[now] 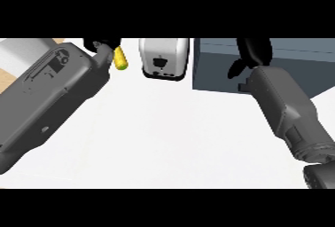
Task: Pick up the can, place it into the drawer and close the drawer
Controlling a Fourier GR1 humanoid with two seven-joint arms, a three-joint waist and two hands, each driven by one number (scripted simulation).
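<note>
Judging progress: closing step is taken as in hand | right hand (252, 53) is laid on the dark grey drawer unit (216, 66), fingers relaxed, nothing gripped | can is not seen, presumably inside | left hand (101, 46) near corn cob (120, 58), fingers cannot be told | toaster (162, 57) between

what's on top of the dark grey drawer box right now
The right hand reaches over the top of the grey drawer box and covers part of it. No can shows there; whatever is under the hand or inside the box is hidden.
</note>
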